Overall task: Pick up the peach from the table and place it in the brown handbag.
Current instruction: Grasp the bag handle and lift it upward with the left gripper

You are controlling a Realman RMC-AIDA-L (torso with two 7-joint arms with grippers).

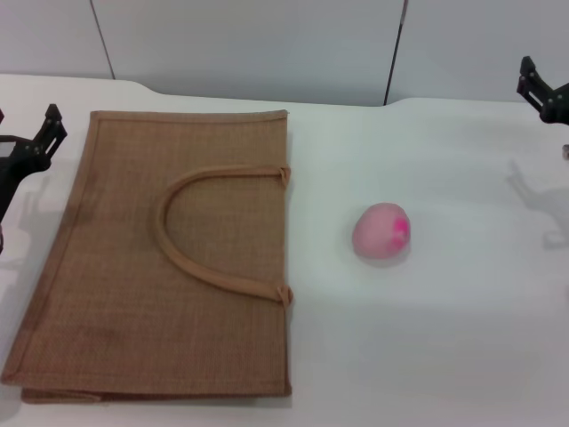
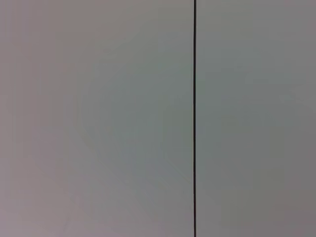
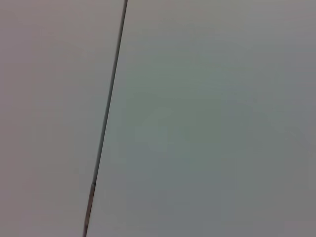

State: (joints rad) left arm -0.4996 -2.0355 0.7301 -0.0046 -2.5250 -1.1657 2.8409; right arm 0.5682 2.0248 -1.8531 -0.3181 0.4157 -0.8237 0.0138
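The peach point(image 1: 381, 230), pale pink with a magenta blotch on its right side, lies on the white table point(image 1: 462, 338) right of centre. The brown handbag point(image 1: 169, 258) lies flat on the table to the peach's left, its arched strap handle point(image 1: 191, 227) on top, its opening edge facing the peach. My left gripper point(image 1: 36, 142) hangs at the far left edge, beside the bag's far left corner. My right gripper point(image 1: 542, 89) is at the far right edge, well away from the peach. Neither holds anything. Both wrist views show neither the peach nor the bag.
A grey panelled wall point(image 1: 267, 44) stands behind the table. The left wrist view shows only wall panels with a dark seam point(image 2: 194, 118). The right wrist view shows the same kind of seam point(image 3: 108, 118).
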